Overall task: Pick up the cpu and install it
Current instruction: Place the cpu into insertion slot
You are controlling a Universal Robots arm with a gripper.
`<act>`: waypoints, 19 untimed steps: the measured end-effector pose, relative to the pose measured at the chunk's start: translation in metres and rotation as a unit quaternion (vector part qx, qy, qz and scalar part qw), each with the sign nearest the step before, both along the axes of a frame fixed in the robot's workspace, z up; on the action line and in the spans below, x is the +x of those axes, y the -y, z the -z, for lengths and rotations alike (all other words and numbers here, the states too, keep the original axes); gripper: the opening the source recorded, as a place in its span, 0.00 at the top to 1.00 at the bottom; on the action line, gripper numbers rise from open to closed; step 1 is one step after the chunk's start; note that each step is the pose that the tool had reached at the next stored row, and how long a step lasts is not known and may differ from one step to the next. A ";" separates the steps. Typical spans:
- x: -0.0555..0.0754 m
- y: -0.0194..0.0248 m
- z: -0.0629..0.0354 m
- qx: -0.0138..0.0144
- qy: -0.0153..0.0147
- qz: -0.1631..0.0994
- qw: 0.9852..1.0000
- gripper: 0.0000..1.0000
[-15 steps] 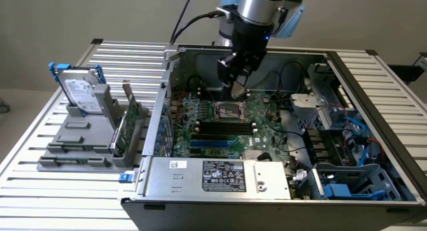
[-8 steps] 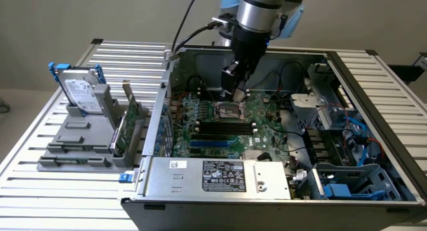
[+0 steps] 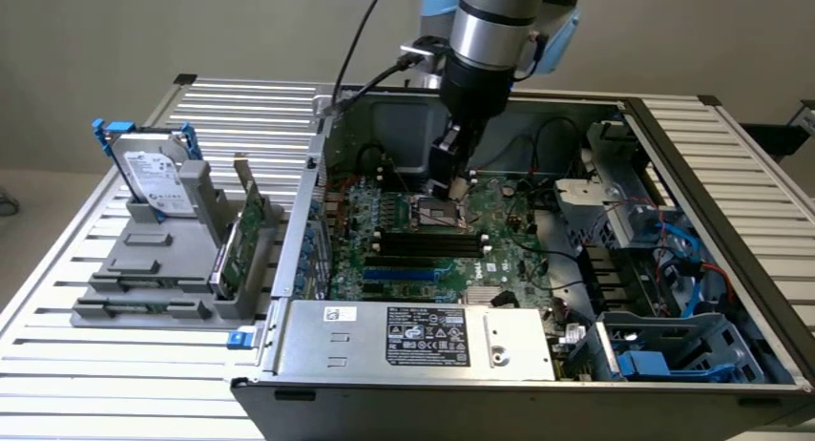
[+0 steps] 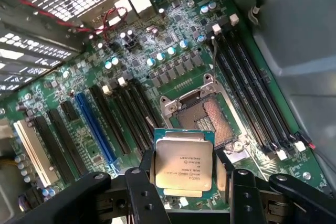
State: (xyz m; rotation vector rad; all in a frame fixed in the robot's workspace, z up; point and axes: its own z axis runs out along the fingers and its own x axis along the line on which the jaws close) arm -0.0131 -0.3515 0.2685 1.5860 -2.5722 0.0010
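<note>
The cpu (image 4: 184, 162), a flat square chip with a silvery-beige top and green rim, sits between the black fingers (image 4: 143, 187) of my gripper (image 4: 185, 174), which is shut on its sides. It hangs a short way above the green motherboard (image 4: 131, 56), close to the metal-framed socket (image 4: 202, 116) with its dark, pinned centre. In the exterior view my gripper (image 3: 446, 178) reaches down into the open computer case, just above the socket (image 3: 440, 210). The cpu itself is too small to make out there.
Black memory slots (image 4: 252, 87) run beside the socket, with more black slots and a blue slot (image 4: 94, 127) on its other side. A hard drive (image 3: 159, 178) stands in a grey holder at the exterior view's left. The power supply (image 3: 421, 336) fills the case front, cables (image 3: 688, 260) at the right.
</note>
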 end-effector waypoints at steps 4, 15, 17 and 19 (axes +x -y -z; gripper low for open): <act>0.000 0.0000 0.0018 0.003 0.002 -0.035 0.999 0.45; 0.000 0.0000 0.0077 0.011 0.011 -0.117 0.993 0.45; 0.000 -0.0001 0.0094 0.012 0.013 -0.129 0.991 0.45; 0.000 -0.0003 0.0113 0.012 0.015 -0.141 0.990 0.45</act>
